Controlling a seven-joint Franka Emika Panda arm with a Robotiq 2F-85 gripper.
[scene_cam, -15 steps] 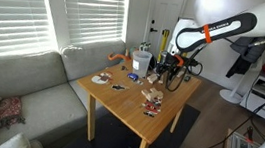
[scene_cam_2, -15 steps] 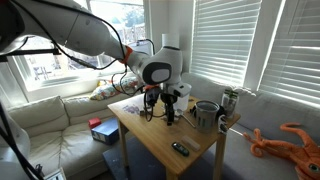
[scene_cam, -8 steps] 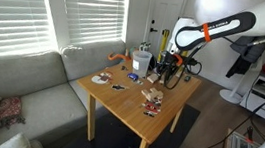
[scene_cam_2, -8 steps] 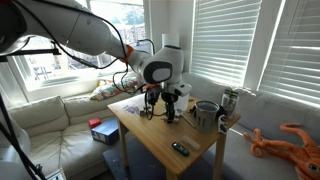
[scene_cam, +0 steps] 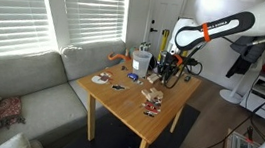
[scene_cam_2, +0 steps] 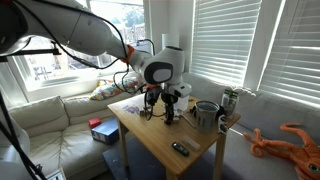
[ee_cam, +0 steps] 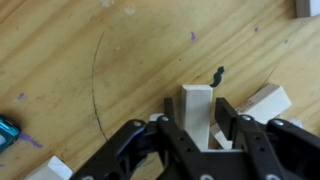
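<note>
Tool: the gripper (ee_cam: 198, 120) comes in from the bottom edge of the wrist view, jaws part open around two opposite faces of the wooden block (ee_cam: 197, 100), not yet clamped on it.
Block location: lower centre-right of the wrist view, upright on the wooden table (ee_cam: 80, 60).
Exterior check: in both exterior views the gripper (scene_cam: 168, 76) (scene_cam_2: 168, 112) sits low over the table's far half.
Neighbours: a second pale block (ee_cam: 268, 100) just right of the fingers; a small black scrap (ee_cam: 218, 74) just above; a teal object (ee_cam: 8, 128) at the left edge.
Other table contents: a translucent plastic bucket (scene_cam_2: 206, 114) and a dark remote-like item (scene_cam_2: 180, 149).
Progress, judged: grasp not yet made; the block's base looks grounded, so the lift is not yet done.
</note>
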